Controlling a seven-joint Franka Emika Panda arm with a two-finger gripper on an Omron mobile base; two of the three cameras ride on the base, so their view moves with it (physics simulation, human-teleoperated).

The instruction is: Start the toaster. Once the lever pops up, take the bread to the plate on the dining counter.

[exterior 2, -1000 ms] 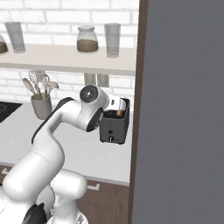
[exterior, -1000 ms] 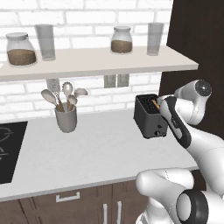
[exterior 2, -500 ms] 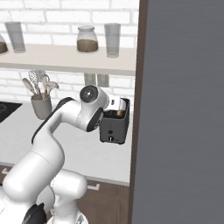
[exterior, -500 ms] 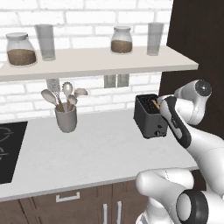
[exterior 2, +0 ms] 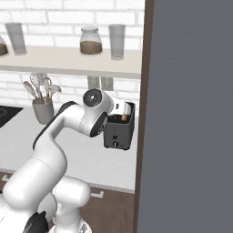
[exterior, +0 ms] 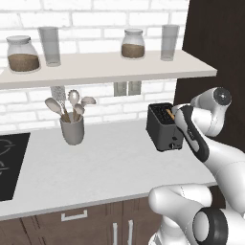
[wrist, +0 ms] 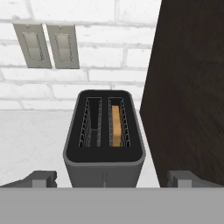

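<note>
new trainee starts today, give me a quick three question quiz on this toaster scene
1. True or false: the bread sits in the toaster's left slot, as the hand view shows it.
2. What holds the spoons on the worktop? A) utensil crock B) glass jar C) white plate
3. The gripper jaws stand ____.

Key: 1 false, it is in the right slot. 2 A, the utensil crock. 3 open, either side of the toaster's near end, holding nothing.

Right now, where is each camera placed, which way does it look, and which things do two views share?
Left base view: behind the arm's left, facing the brick wall; white arm at right.
Right base view: behind its right; arm at left.
Hand view: above the boxy dark grey toaster, looking down; open hand.
Shared: toaster, golden-brown bread slice.
</note>
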